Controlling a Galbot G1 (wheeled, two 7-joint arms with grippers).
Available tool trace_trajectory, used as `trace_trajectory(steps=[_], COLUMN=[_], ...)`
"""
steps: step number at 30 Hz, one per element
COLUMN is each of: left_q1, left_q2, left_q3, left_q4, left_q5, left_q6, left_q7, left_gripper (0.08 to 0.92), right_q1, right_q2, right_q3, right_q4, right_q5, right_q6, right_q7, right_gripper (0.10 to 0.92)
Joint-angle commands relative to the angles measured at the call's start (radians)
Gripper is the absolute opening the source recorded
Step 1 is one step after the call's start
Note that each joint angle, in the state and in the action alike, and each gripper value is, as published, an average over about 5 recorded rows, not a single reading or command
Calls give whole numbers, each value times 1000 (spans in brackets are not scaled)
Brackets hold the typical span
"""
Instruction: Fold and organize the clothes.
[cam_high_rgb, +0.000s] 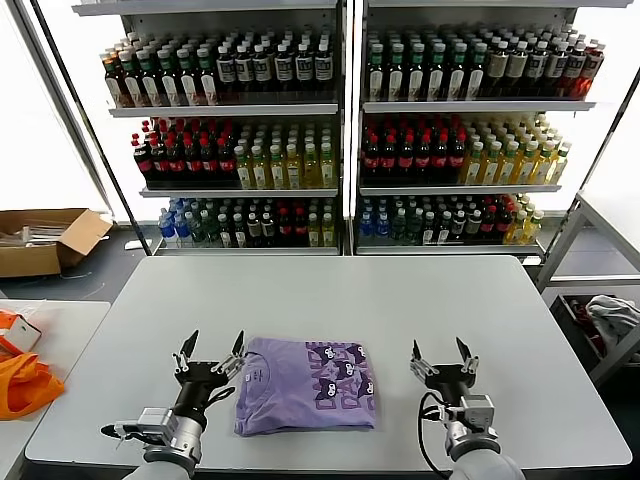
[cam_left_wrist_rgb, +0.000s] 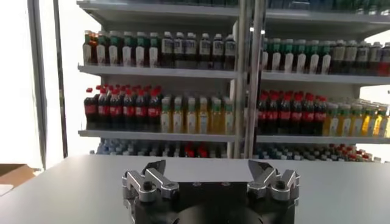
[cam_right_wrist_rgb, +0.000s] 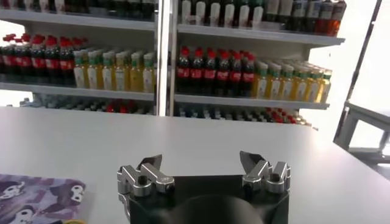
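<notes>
Your lavender T-shirt (cam_high_rgb: 306, 386) lies folded into a neat rectangle near the front edge of the grey worktop (cam_high_rgb: 400, 300), between your two arms. Its printed side faces up on the half nearer your right arm — dark purple and white block lettering, turned sideways, too distorted to read for sure. A small white neck label shows on the plain half; its writing is too small to make out.

Your left pincer (cam_high_rgb: 212, 357) sits just beside the shirt's left edge, fingers spread wide and holding nothing. Your right pincer (cam_high_rgb: 441, 358) stands a little apart from the shirt's right edge, also spread wide and empty.

The left wrist view shows your left pincer (cam_left_wrist_rgb: 211, 171) open over bare worktop (cam_left_wrist_rgb: 67, 182), with no shirt in sight. The right wrist view does catch a corner of the shirt (cam_right_wrist_rgb: 38, 198), with white and dark print, off to one side of the open right pincer (cam_right_wrist_rgb: 201, 165).

Behind the worktop, shelves of bottled drinks (cam_high_rgb: 340, 120) fill the back wall — dark cola-like bottles with red caps, yellow and green ones, none with a label you can read. The head view shows the cardboard box (cam_high_rgb: 45, 238) on the floor at far left, the orange cloth bag (cam_high_rgb: 25, 382) on a side table, and a grey-white cloth bundle (cam_high_rgb: 612, 318) at far right.
</notes>
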Motion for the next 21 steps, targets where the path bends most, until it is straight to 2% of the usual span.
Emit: trace_trajectory(steps=[1, 21], left_q1=[3, 52], left_q2=[33, 36], left_q3=[0, -55], left_q4=[15, -57], left_q5=[-7, 9], left_q6=[-29, -8], left_q7=[18, 50], left_gripper=[823, 823], right_q1=[-94, -87], right_q2=[1, -22], right_q3=[99, 93], right_q4=[82, 139], right_q5=[40, 49], right_q6=[34, 19], right_q7=[-8, -1], right_gripper=[823, 823])
